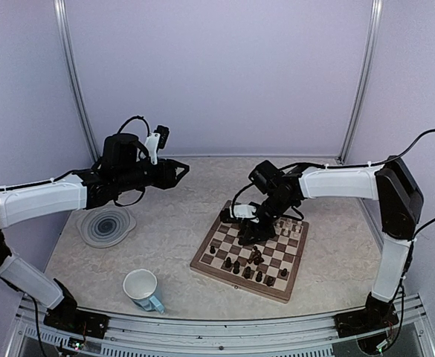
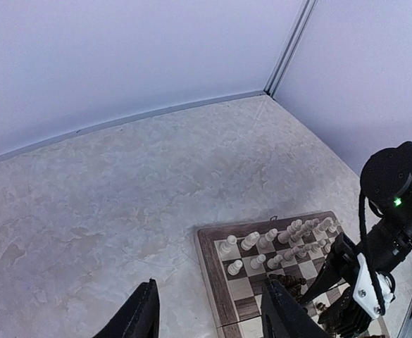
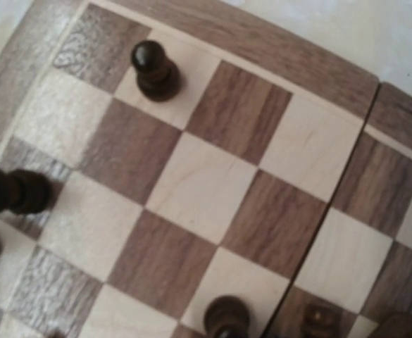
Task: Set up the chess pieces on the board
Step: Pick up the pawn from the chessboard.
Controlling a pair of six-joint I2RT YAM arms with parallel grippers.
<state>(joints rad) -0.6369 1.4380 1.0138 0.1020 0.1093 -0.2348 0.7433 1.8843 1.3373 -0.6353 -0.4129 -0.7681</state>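
Observation:
The board (image 1: 232,280) lies on the table right of centre. Cream chess pieces (image 1: 290,227) stand in rows at its far right side, and dark pieces (image 1: 247,262) are scattered over the near half. My right gripper (image 1: 245,232) is low over the board's far left part, among the dark pieces. Its fingers are outside the right wrist view, which shows bare squares (image 3: 198,190), a dark pawn (image 3: 153,67) and other dark pieces (image 3: 227,320). My left gripper (image 1: 180,172) hangs high left of the board. Its fingers (image 2: 139,313) stand apart with nothing between them.
A round grey swirl plate (image 1: 105,225) sits at the left under the left arm. A white mug (image 1: 141,288) stands near the front edge. The left wrist view shows the board's corner (image 2: 211,282), the cream rows (image 2: 276,239) and the right arm (image 2: 396,204).

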